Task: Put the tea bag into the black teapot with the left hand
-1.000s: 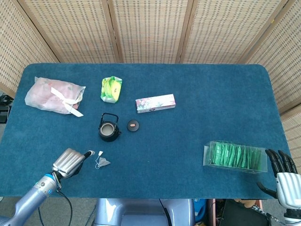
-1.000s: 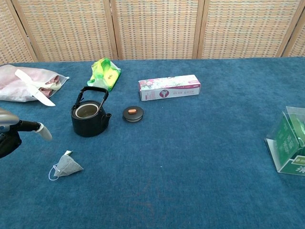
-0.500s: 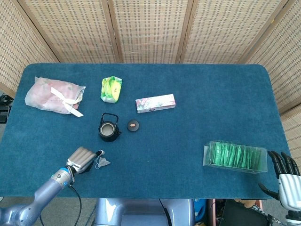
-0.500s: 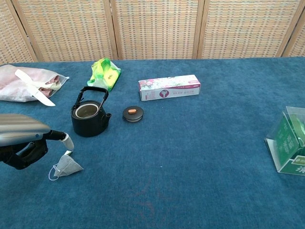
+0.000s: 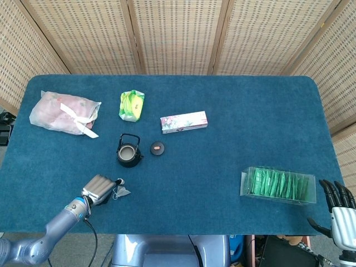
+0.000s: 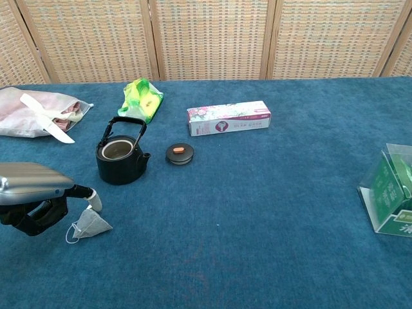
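The left hand point(image 6: 35, 193) lay low on the blue table point(image 6: 270, 212), a fingertip point(image 6: 94, 197) touching the top of the tea bag point(image 6: 90, 224) just to its right; whether it gripped the bag could not be told. Beyond the hand stood the black teapot point(image 6: 120, 154), uncovered, its lid point(image 6: 180, 154) beside it. The right hand point(image 5: 340, 208) hung far off, fingers spread.
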{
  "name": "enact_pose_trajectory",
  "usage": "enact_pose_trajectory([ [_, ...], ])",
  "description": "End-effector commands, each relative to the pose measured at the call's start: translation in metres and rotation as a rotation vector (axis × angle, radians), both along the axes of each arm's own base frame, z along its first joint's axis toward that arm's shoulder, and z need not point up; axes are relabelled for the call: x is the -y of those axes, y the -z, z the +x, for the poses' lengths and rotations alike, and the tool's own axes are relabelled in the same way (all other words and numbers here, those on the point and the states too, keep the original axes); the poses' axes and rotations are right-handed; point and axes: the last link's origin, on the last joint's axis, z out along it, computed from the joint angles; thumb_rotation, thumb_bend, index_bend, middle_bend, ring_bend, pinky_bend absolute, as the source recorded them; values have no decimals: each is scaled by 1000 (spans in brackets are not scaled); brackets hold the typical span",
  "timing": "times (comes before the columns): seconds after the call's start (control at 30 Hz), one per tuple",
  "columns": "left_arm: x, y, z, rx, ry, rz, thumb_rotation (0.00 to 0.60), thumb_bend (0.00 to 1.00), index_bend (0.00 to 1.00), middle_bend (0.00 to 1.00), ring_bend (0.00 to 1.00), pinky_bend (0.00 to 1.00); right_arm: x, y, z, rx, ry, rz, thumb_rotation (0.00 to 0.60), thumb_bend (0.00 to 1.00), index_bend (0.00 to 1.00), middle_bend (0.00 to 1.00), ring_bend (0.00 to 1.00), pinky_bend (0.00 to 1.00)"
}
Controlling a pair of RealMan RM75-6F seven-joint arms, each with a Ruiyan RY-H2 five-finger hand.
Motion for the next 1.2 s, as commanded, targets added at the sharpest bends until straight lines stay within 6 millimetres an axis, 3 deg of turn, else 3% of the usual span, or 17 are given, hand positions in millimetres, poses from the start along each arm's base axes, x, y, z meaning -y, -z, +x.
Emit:
enact_pose_trajectory([
  [0.03,0,-1,-1,-2,-6,3,600,962,179,747,647,649,0,0,0,0,1,0,600,9,118,197,82,157],
  [0.27,6,-7,-16,-33,-53,-1,600,962,179,750,646,649,0,0,-1,-1,4,1,600,8,118,197,82,157],
  [0.73,28,-47,-56,-67,-188,93,600,962,179,750,647,649,4,2,0,1,2,8,600,8,118,197,82,157],
  [0.93,32,-57,-61,-41,-202,132,600,954,179,749,647,649,6,3,1,0,-1,14,600,8,118,197,82,157],
  [1.1,34,-60,-57,8,-182,168,600,604,179,707,625,648,6,3,1,0,-1,14,600,8,118,197,82,157],
  [1.2,32,-63,-51,109,-155,270,600,540,220,646,584,627,4,2,1,1,2,10,600,8,118,197,82,157],
])
